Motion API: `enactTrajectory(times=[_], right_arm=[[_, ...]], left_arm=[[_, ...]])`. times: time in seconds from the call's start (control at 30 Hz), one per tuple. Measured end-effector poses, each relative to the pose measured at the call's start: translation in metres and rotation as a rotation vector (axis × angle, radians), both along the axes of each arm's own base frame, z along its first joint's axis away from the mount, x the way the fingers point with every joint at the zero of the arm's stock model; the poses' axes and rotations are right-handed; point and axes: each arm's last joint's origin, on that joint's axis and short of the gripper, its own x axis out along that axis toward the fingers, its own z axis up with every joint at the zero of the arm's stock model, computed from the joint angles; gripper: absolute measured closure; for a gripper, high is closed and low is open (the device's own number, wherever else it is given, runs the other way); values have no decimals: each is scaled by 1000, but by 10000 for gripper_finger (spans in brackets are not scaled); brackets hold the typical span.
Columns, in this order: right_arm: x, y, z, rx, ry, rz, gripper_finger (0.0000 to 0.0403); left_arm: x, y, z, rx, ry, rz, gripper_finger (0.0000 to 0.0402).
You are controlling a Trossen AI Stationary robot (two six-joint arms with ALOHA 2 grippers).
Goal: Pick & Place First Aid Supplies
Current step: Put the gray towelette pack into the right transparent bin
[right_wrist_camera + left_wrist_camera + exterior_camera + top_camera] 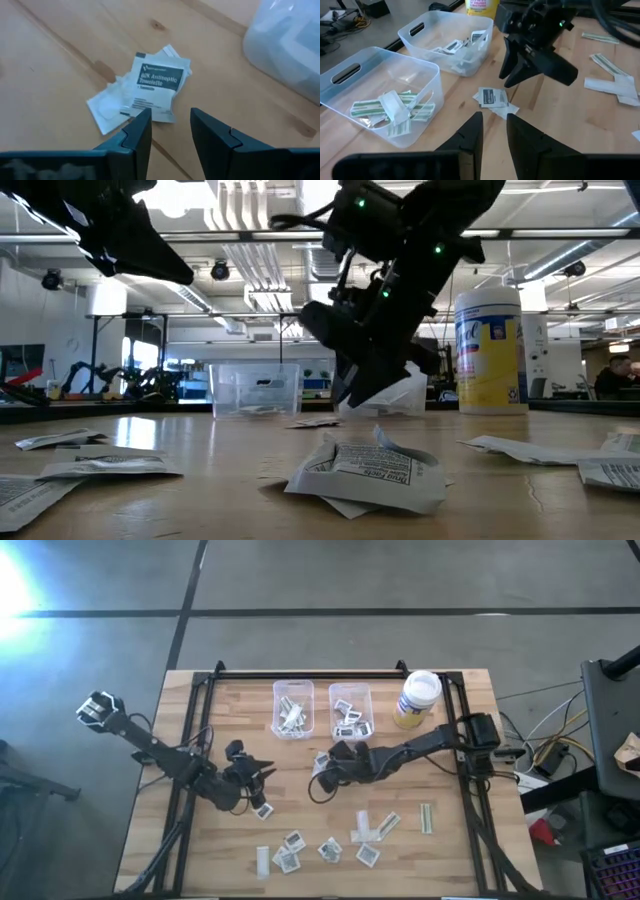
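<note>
Table (200, 840): wooden slat top, black frame rails along its edges.
Right arm: reaches from the right edge toward the table's middle, wrist tipped down.
Left arm: stretches from the far-left corner to the left-centre of the table, wrist raised.
Jar (417, 698): white lid, yellow label, upright at the far right beside the bins.
Left bin (292, 708): clear plastic, far centre; holds long pale strips.
Right bin (350, 710): clear plastic, just right of the first; holds square white packets.
Right gripper (170, 131): hovers just above a small overlapping pile of packets (150, 85) near the right bin; jaws spread, nothing between them, no contact seen.
Left gripper (493, 131): points toward the same pile; jaws parted by a narrow gap, nothing held.
Pile detail: top packet square, white, dark printed band reading "Antiseptic Towelette".
Loose packets (330, 845): scattered along the near edge, squares and a few long strips; one square packet (264, 810) lies just beside the left gripper.
</note>
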Motion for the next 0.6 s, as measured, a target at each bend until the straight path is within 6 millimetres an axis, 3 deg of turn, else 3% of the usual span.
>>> enactTrajectory(times=[0.3,0.6], right_arm=[[3,-3,-19,-25,53,20,276],[3,-7,-12,-29,37,24,283]], left_arm=[[0,1,0,-2,-1,4,321],[0,1,0,-3,-2,5,321]])
